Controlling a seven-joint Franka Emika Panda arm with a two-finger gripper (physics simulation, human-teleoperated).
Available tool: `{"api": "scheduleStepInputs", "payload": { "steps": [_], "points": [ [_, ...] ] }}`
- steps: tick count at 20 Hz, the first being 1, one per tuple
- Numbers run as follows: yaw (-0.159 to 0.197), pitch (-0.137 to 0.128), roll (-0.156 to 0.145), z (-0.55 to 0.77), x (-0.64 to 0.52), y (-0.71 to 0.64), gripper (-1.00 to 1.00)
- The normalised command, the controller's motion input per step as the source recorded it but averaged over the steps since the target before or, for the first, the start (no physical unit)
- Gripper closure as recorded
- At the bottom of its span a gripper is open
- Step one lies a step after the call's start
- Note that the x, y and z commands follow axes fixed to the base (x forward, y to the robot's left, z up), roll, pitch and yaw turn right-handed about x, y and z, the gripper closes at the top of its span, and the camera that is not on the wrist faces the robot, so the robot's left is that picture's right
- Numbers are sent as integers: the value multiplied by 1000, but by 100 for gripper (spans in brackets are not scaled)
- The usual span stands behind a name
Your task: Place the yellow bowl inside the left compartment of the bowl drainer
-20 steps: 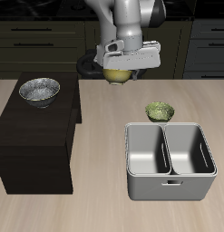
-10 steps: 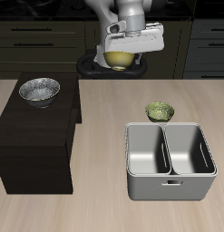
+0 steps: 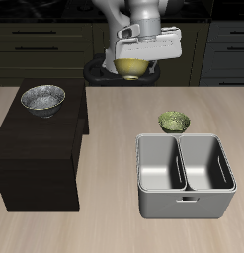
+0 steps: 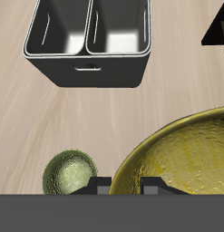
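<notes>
1. Exterior view: raised high over the table's back edge, gripper (image 3: 133, 61) pointing down, clamped on the yellow bowl (image 3: 132, 67); well apart from the bowl drainer (image 3: 185, 175) near the front, green bowl (image 3: 174, 122) just behind it.
2. Wrist view: held close under the fingers, yellow bowl (image 4: 181, 154) looming large; below on the table, green bowl (image 4: 71, 172) and drainer (image 4: 88, 41), both wells bare.

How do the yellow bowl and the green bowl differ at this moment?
The yellow bowl hangs in the gripper, lifted well above the table; the green bowl sits on the table just behind the bowl drainer. The yellow one is golden with a patterned inside, the green one olive. Both are small, round and upright.
</notes>
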Motion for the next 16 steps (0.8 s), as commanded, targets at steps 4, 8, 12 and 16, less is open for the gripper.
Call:
{"api": "scheduleStepInputs", "payload": {
  "steps": [4, 8, 12, 16],
  "points": [
    [14, 11, -9, 180, 396, 117, 100],
    [11, 22, -20, 156, 451, 113, 100],
    [19, 17, -27, 93, 393, 89, 100],
    [11, 30, -23, 78, 420, 101, 100]
  ]
}}
